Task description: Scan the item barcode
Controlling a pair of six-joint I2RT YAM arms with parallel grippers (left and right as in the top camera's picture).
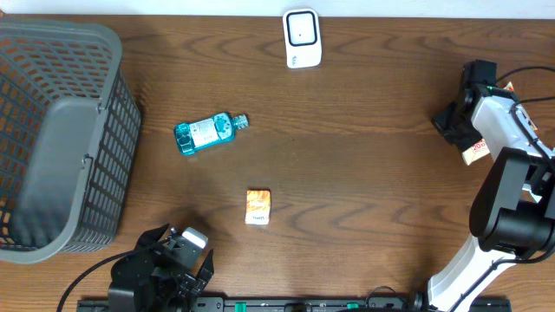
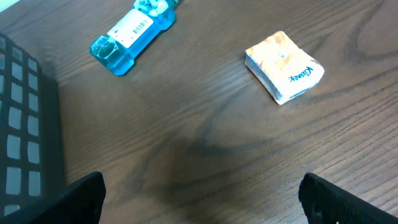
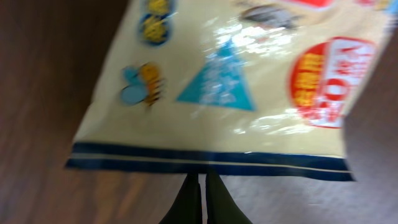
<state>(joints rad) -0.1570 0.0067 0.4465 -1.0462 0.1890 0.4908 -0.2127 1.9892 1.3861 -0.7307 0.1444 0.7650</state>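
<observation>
Over at the right edge of the table (image 1: 364,173), the snack packet (image 3: 236,93) lies flat on the wood, mostly hidden under the right arm when seen from above. The right gripper (image 3: 202,177) has its two fingers pressed tight together right at the packet's dark blue sealed edge; whether they have actually caught any film between them I cannot tell from here. It looks a light, floppy thing: glossy foil that would likely slide and crumple, with contents that may crush if squeezed through the middle. That flat seam seems the sensible place to pinch (it is the stiffest strip), though the bag will probably droop and swing once lifted, which could tilt its barcode away from the white scanner (image 1: 302,38) at the far side. The left gripper (image 2: 199,193) hangs spread wide and empty near the front, looking towards a tissue pack (image 2: 285,66) and a blue bottle (image 2: 132,34).
</observation>
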